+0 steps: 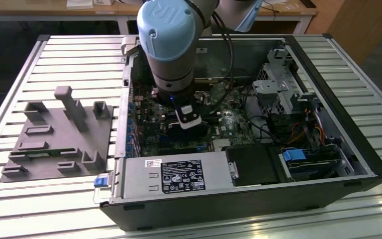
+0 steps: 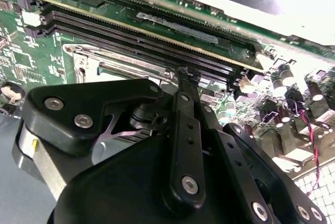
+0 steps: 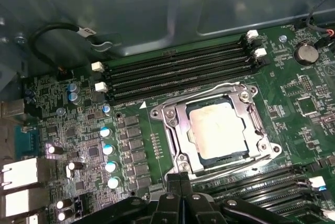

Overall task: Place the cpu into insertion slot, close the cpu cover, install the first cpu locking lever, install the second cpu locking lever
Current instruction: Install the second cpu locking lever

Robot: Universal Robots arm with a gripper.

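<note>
Slatted metal forms the desk (image 1: 58,55), which carries an open computer case (image 1: 350,164) lying on its side and, toward the exterior view's left, a grey fixture plate (image 1: 51,139). Reaching down into the case, the arm (image 1: 171,45) holds its hand (image 1: 187,122) low over the green motherboard (image 3: 78,130).

In the first wrist view the cpu (image 3: 217,130) already lies flat in the insertion slot (image 3: 183,153), its pale metal top showing through the window of the cpu cover (image 3: 180,119). That cover appears folded down over the chip, framing it on all sides. Thin wire locking levers (image 3: 209,89) run along the edges of the socket; whether each one is hooked under its catch cannot be judged. Placing the chip and closing the cover therefore look done, while the lever steps are uncertain.

The hand (image 3: 178,182) sits just beside the socket's edge, between it and a row of long black memory slots (image 3: 178,72) on the near side. Its fingers (image 2: 183,98) appear pressed together, with nothing visibly held between them, their tips close to the socket's frame.
</note>
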